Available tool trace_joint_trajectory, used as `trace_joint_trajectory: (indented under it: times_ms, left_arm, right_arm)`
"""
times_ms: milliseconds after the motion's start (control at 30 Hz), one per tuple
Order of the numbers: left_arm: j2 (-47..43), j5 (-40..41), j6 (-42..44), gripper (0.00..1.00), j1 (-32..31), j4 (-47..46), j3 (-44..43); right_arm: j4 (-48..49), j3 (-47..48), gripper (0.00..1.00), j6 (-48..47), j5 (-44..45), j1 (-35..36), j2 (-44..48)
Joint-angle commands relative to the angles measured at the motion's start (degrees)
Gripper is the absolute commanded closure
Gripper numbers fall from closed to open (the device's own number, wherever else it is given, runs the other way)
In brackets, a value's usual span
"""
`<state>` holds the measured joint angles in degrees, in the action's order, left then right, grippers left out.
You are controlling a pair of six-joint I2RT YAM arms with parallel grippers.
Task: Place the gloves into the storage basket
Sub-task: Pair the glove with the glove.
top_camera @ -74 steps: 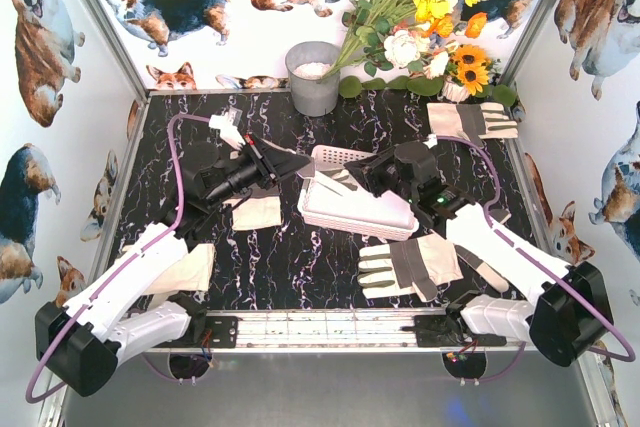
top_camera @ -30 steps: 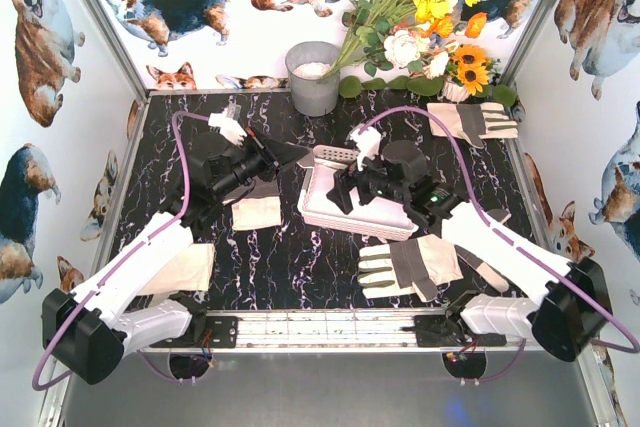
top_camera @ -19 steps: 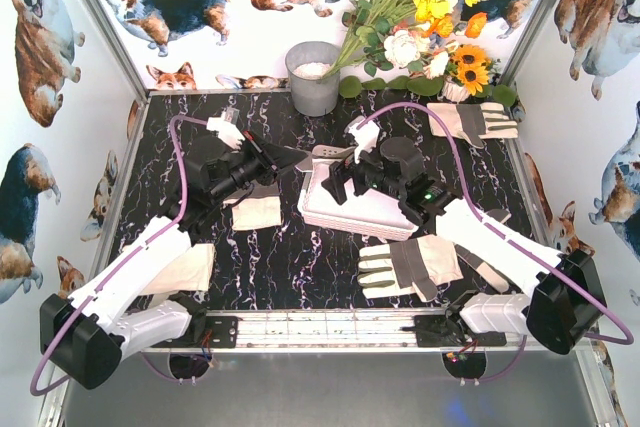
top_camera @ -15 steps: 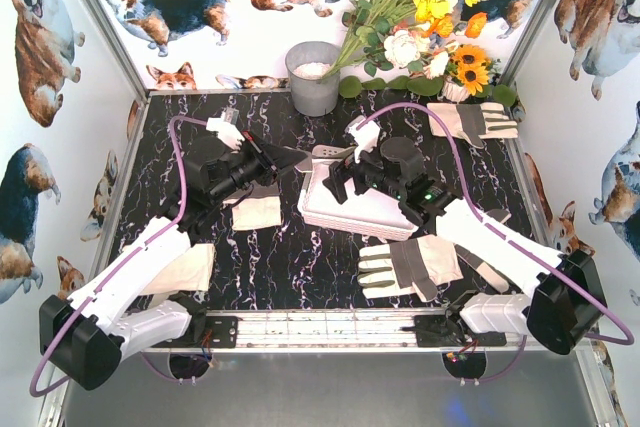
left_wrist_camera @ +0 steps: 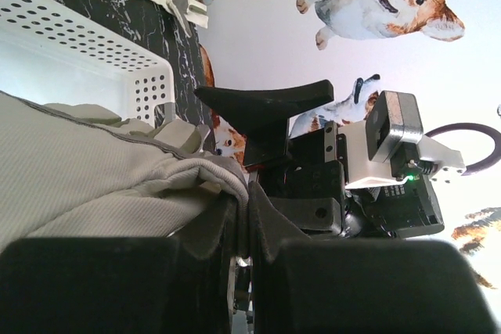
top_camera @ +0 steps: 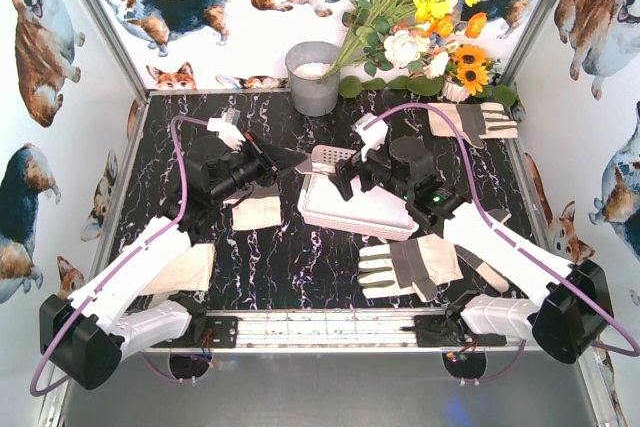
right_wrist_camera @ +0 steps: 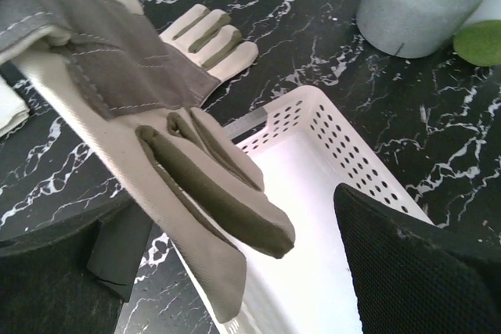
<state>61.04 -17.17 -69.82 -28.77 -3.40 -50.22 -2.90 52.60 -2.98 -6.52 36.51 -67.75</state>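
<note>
Our right gripper (top_camera: pixel 345 173) has spread wide since a second ago and hangs over the left end of the white basket (top_camera: pixel 352 230) at frame centre. Our left gripper (top_camera: pixel 297 159) is clamped on a glove (right_wrist_camera: pixel 156 107) dangling there. Another glove (top_camera: pixel 410 265) lies on the surface (top_camera: pixel 300 267) below the basket.

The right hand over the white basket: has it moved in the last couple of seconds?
Yes. The right hand has turned almost in place over the left end of the white basket, and its jaws have opened.
</note>
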Motion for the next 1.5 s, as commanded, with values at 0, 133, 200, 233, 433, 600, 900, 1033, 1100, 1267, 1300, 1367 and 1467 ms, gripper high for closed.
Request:
trace_joint_trajectory:
  times_ms: [0, 133, 200, 233, 433, 600, 900, 1033, 1100, 1267, 1300, 1367, 1467]
  left_arm:
    - [-0.3, -0.6, 1.1, 1.0, 0.3, -1.2, -1.9]
    - [-0.4, -0.6, 1.1, 1.0, 0.3, -1.5, -1.4]
    - [-0.7, -0.6, 0.7, 1.0, 0.3, -2.3, -0.8]
    - [-0.9, -0.3, 0.4, 1.0, 0.4, -2.9, -0.4]
    - [-0.7, -0.2, 1.5, 1.0, 0.3, -3.1, -1.0]
    - [-2.6, 3.1, 5.6, 0.41, 0.4, 0.5, -2.0]
    - [-2.1, 4.7, 28.7, 0.09, 1.1, 18.3, -14.0]
    - [0.4, 2.0, 42.7, 0.07, 1.1, 26.8, -20.2]
    - [1.8, -1.6, 48.7, 0.07, 0.9, 30.2, -22.7]
    - [4.0, -10.1, 56.9, 0.05, -2.3, 31.7, -24.5]
    - [4.4, -9.7, 57.5, 0.05, -3.8, 30.9, -24.1]
    - [5.7, -7.9, 59.0, 0.05, -8.0, 29.4, -23.3]
    - [8.9, -3.5, 62.0, 0.05, -13.2, 30.3, -24.7]
  right_arm:
    - [3.0, 1.7, 0.05, 0.2, -4.9, 0.0, -0.2]
    - [3.8, 1.7, 0.26, 2.1, -6.5, 0.0, 0.2]
    - [4.0, 1.7, 0.43, 3.1, -7.4, -0.1, 0.5]
    - [4.1, 1.8, 0.52, 3.8, -7.9, -0.2, 0.5]
    - [5.2, 1.7, 1.0, 8.3, -10.0, -1.4, 0.9]
    - [2.5, 2.7, 1.0, 12.3, -11.6, -4.1, 3.2]
    - [-15.6, 8.3, 1.0, 11.5, -11.1, -6.0, 8.4]
    - [-25.5, 12.8, 1.0, 10.1, -11.5, -6.1, 8.3]
    - [-29.8, 14.9, 1.0, 10.1, -12.0, -6.1, 8.1]
    - [-37.1, 18.4, 1.0, 11.9, -13.2, -6.1, 7.1]
    - [-37.6, 18.7, 1.0, 12.1, -13.4, -6.1, 6.8]
    - [-38.0, 18.9, 1.0, 12.4, -13.8, -6.1, 6.6]
    - [-38.1, 18.9, 1.0, 12.8, -13.9, -6.1, 6.4]
